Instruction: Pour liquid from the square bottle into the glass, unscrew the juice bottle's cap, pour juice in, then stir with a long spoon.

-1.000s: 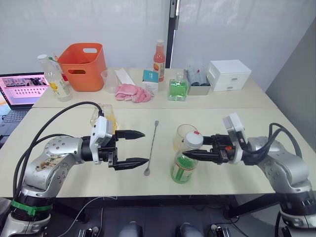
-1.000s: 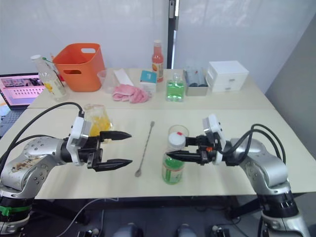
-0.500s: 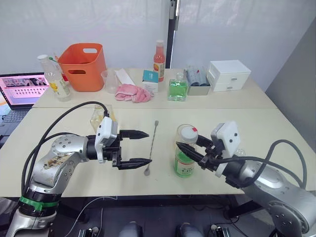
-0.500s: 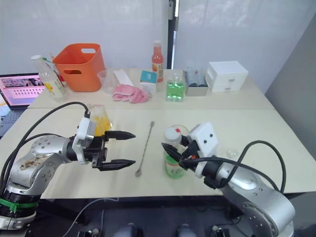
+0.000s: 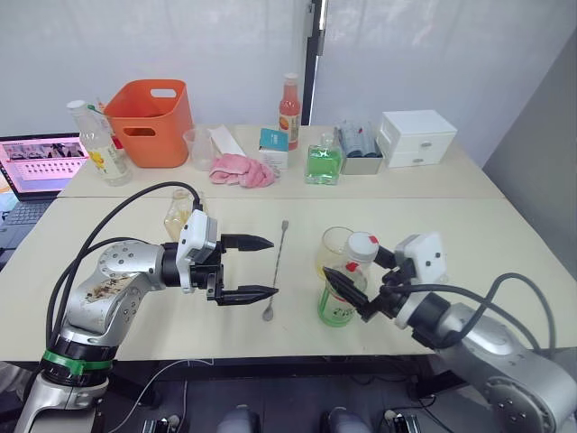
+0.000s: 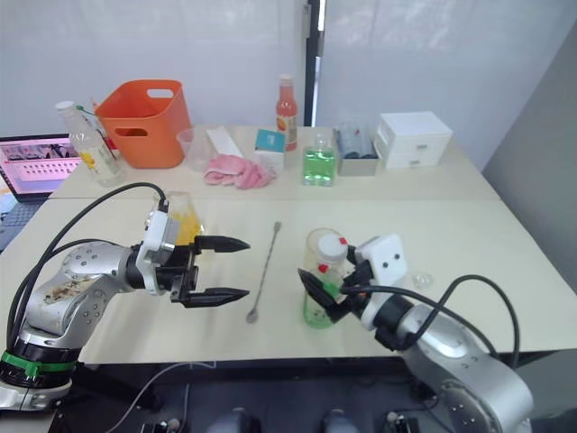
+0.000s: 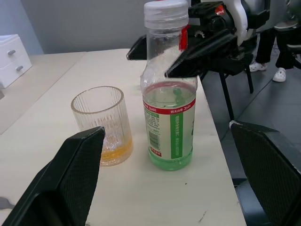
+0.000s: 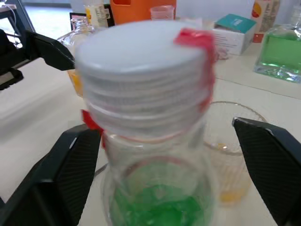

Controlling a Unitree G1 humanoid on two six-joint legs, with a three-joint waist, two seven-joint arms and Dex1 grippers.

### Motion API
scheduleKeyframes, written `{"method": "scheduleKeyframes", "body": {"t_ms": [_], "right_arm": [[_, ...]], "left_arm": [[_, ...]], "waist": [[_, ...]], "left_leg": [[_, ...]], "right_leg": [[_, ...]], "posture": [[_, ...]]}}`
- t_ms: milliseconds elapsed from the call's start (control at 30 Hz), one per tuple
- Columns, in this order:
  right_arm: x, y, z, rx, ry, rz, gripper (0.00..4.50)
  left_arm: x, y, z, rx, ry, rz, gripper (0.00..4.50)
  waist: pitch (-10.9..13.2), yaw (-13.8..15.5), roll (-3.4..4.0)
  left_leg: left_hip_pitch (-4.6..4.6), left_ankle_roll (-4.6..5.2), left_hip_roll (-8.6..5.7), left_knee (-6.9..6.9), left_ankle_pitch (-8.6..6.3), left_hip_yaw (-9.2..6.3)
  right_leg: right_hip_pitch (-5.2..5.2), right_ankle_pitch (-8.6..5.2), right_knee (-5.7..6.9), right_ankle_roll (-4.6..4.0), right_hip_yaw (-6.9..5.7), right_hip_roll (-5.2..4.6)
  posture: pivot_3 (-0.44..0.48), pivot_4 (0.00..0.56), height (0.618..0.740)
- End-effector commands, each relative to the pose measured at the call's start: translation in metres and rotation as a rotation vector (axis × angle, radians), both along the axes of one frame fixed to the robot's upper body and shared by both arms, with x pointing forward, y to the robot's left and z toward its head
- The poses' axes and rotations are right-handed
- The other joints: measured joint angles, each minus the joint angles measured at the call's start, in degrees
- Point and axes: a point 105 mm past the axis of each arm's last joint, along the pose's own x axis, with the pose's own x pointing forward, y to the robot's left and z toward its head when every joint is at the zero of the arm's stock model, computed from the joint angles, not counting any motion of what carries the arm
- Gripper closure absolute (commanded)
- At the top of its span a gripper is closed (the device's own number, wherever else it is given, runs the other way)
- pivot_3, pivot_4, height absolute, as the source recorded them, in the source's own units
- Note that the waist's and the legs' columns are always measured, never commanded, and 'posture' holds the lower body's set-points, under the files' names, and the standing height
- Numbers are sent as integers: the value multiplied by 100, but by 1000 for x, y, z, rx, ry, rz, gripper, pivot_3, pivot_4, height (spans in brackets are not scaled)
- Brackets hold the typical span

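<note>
R gripper (image 5: 353, 281) jaws wide, straddling juice bottle (image 5: 341, 293) below cap (image 5: 361, 245). L gripper (image 5: 261, 267) jaws wide, empty. Risk: off-centre closure tips bottle into glass (image 7: 102, 125).

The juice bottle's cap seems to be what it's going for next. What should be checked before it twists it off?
1. Juice bottle standing upright on the table: ok.
2. Juice bottle's cap on the neck: ok.
3. Right pincer open, one finger on each side of the bottle's neck: ok.
4. Right pincer closed on the cap: not ok, the fingers show gaps.
5. Left pincer holding the bottle's body steady: not ok, it is open and apart from the bottle, on the far side of the long spoon.
6. Glass with yellow-orange liquid close beside the bottle: risk of a knock, cannot tell.
</note>
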Motion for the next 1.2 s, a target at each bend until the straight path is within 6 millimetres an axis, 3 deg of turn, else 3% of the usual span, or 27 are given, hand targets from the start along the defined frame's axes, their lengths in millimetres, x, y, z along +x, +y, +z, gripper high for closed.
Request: {"method": "scheduleKeyframes", "body": {"t_ms": [33,233,467,667,1000,1200], "right_arm": [[-8,-6,7,-5,-21,181,36],[-7,-16,-2,-54,55,531,36],[32,-19,1,-120,27,688,36],[40,-13,6,-110,15,774,36],[27,-8,16,-41,0,817,3063],[15,-7,22,-14,-34,735,3243]], "left_arm": [[-2,-1,11,-12,-51,-7,0],[-2,0,12,-17,-50,4,0],[-4,5,12,-5,-53,24,0],[-7,10,12,3,-54,41,0],[-12,13,12,12,-49,51,0],[-10,9,11,13,-46,36,0]], "waist": [[0,-3,0],[1,-12,-1],[2,-56,0],[2,-15,0],[2,-4,1],[2,13,1]], "left_leg": [[0,0,0,0,0,0],[2,0,1,0,0,0],[1,1,3,-3,0,-1],[-4,1,1,-2,-1,1],[-2,1,3,-1,-1,1],[-4,0,1,0,0,1]], "right_leg": [[0,0,0,0,0,0],[3,0,-5,0,0,3],[-1,0,-4,-1,1,7],[-3,1,-5,0,-1,2],[-4,1,2,0,-1,2],[-6,1,5,0,-1,0]], "posture": [[0,150,715],[0,150,715],[0,150,715],[0,150,715],[0,150,715],[0,150,715]]}}
